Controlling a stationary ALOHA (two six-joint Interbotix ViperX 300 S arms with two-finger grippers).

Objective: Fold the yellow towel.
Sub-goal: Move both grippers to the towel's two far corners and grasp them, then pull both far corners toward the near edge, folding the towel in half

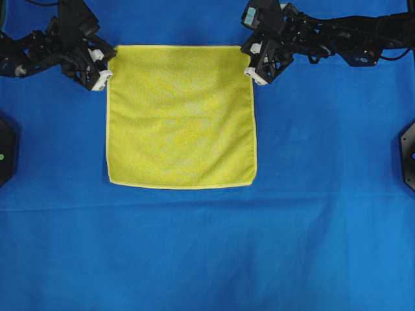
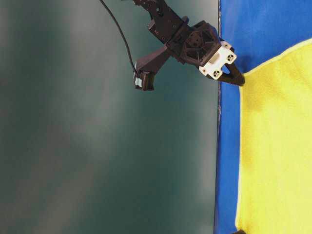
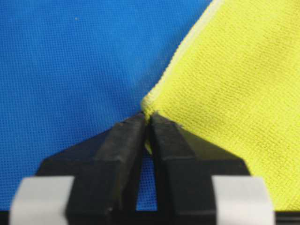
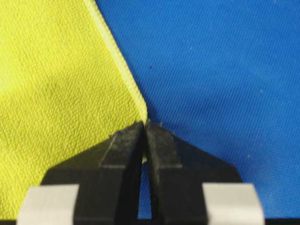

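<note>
The yellow towel (image 1: pixel 181 116) lies flat and square on the large blue cloth (image 1: pixel 207 253). My left gripper (image 1: pixel 110 67) is at its far left corner, shut on the hem; in the left wrist view the fingertips (image 3: pixel 149 115) pinch the corner of the towel (image 3: pixel 234 84). My right gripper (image 1: pixel 249 62) is at the far right corner, shut on it; in the right wrist view the fingertips (image 4: pixel 145 123) pinch the towel's corner (image 4: pixel 56 93). The table-level view shows the right gripper (image 2: pixel 238 78) holding the corner low on the towel (image 2: pixel 278 146).
The blue cloth covers the whole table, with slight creases toward the front. Black arm bases sit at the left edge (image 1: pixel 5 152) and the right edge (image 1: pixel 408 155). A grey-green floor (image 2: pixel 97 146) lies beyond the table's far edge.
</note>
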